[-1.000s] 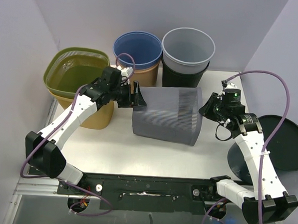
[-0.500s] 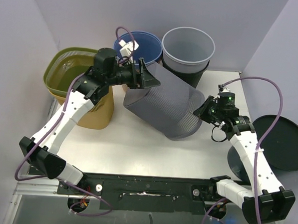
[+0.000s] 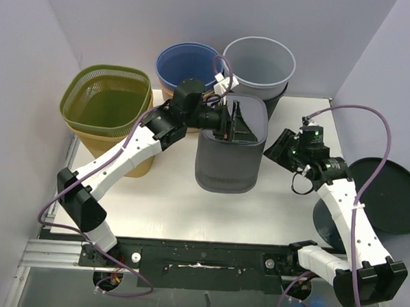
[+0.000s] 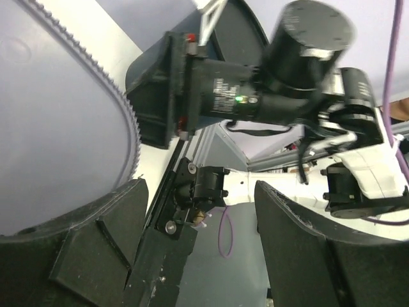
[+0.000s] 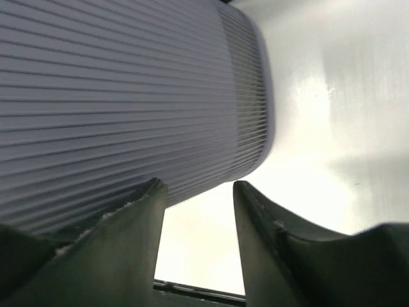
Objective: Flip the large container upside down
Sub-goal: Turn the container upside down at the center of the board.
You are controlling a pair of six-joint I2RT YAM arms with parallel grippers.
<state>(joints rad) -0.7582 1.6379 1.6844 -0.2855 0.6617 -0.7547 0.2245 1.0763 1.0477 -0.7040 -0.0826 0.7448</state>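
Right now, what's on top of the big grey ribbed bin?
Only the left pincer, open, over the bin's upper end. From overhead, the end surface beneath it is partly covered.

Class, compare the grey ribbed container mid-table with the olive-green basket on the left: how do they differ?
The grey ribbed container has fine ribbed walls; the olive-green basket has a mesh of holes. The container stands alone on the table; the basket sits nested in a tan bin. The left gripper is at the container's top; no gripper touches the basket. Both have rounded-rectangular outlines.
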